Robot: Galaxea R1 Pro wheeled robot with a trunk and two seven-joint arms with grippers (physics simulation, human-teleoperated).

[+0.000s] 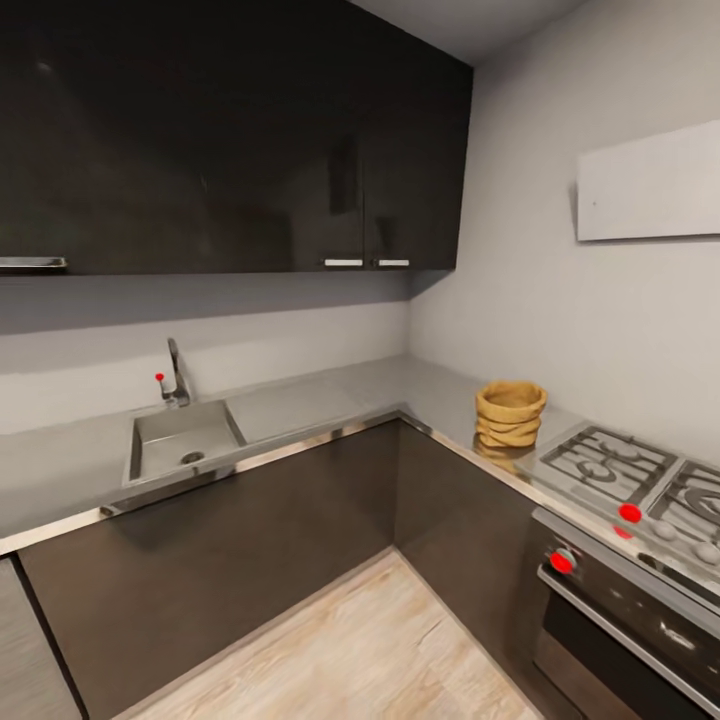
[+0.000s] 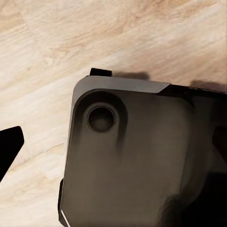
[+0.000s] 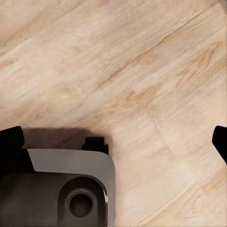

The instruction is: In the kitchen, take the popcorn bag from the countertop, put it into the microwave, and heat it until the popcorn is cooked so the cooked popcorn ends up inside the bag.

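In the left wrist view two dark fingertips [image 2: 9,146] of the left gripper show at opposite edges; in the right wrist view two dark fingertips [image 3: 10,139] of the right gripper sit at opposite edges, spread wide apart. The left gripper is spread too. Both wrist cameras point down at the light wood floor [image 3: 132,71]. The popcorn bag [image 1: 510,413], tan with a rolled rim, stands upright on the grey countertop [image 1: 330,395] just beside the steel gas hob [image 1: 640,480], well apart from the sink [image 1: 183,440], to the right of the dark upper cabinets [image 1: 230,140].
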